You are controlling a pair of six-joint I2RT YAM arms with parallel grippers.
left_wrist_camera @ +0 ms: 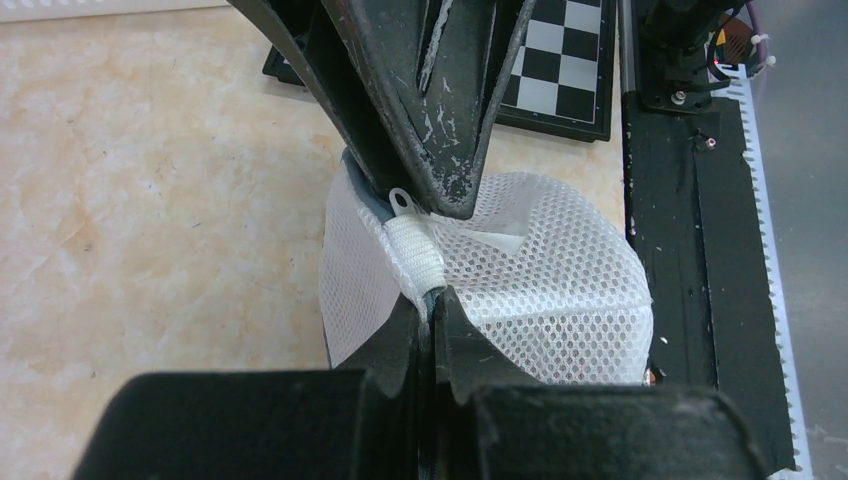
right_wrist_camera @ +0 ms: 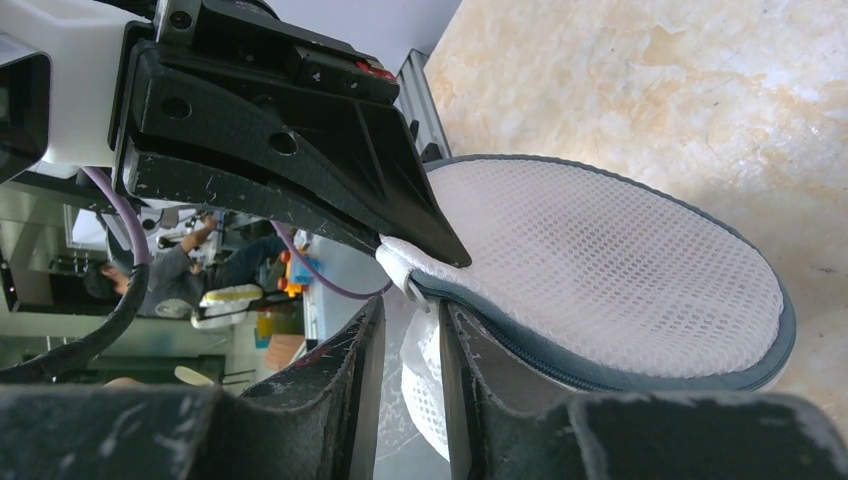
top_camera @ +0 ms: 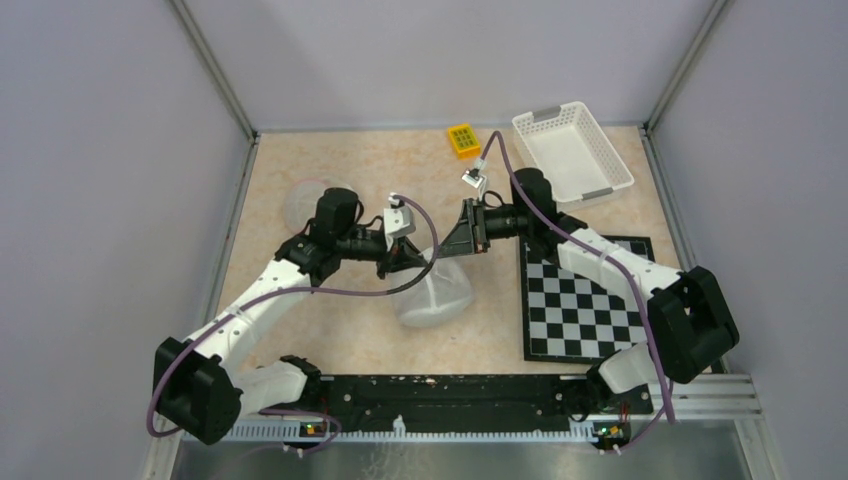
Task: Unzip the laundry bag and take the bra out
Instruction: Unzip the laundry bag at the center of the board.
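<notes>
The laundry bag (top_camera: 440,295) is a white mesh dome with a grey zipper (right_wrist_camera: 560,365) round its rim, lifted at one edge off the table. My left gripper (top_camera: 420,263) (left_wrist_camera: 432,300) is shut on the bag's zipper edge, beside a ribbed white fabric end. The small white zipper pull (left_wrist_camera: 401,200) (right_wrist_camera: 412,291) sticks out just past that grip. My right gripper (top_camera: 450,248) (right_wrist_camera: 410,318) faces the left one. Its jaws stand slightly apart with the pull right at their tips, and mesh shows through the gap. The bra is hidden.
A white basket (top_camera: 572,155) stands at the back right, with a yellow block (top_camera: 463,140) beside it. A chessboard mat (top_camera: 585,300) lies to the right of the bag. A pale round translucent thing (top_camera: 312,200) lies behind the left arm. The black base rail (top_camera: 430,395) runs along the front.
</notes>
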